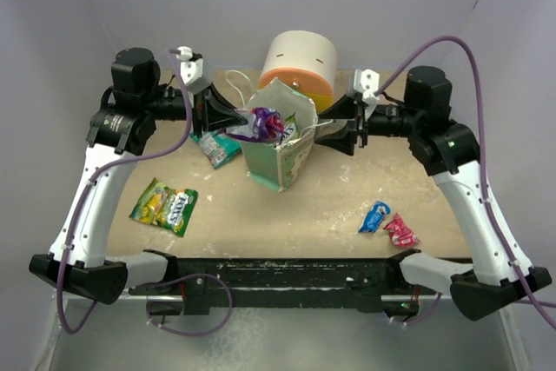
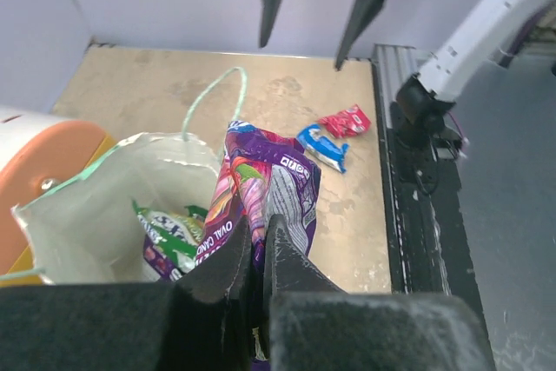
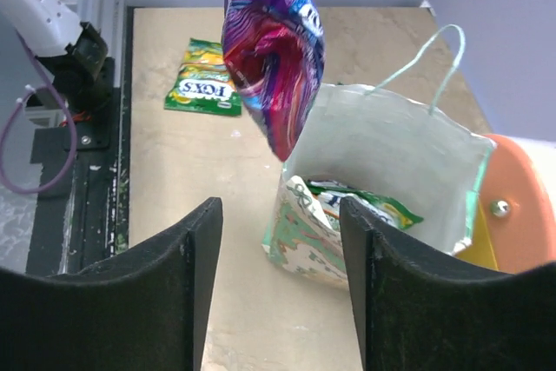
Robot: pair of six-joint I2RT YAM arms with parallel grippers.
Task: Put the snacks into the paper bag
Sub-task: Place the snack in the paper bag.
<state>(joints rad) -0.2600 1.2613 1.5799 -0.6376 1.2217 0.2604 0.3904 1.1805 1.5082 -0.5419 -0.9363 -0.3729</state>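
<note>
The mint-green paper bag [image 1: 283, 162] stands open mid-table, tilted a little. My left gripper [image 1: 238, 118] is shut on a purple snack packet [image 1: 266, 122], which hangs over the bag's mouth. In the left wrist view, the fingers [image 2: 291, 258] pinch the packet [image 2: 271, 184] above the bag [image 2: 82, 223]. My right gripper [image 1: 314, 129] stands open just right of the bag, holding nothing. Its wrist view has the purple packet [image 3: 274, 49] dangling above the bag [image 3: 387, 141], which holds green packets [image 3: 369, 202]. Loose snacks on the table are yellow-green [image 1: 165, 206], teal [image 1: 217, 148], blue [image 1: 374, 216] and red [image 1: 400, 231].
A round cream-and-orange drawer unit [image 1: 302, 62] stands right behind the bag. The bag's string handle [image 1: 236, 84] loops out to the back left. White walls close in the table on three sides.
</note>
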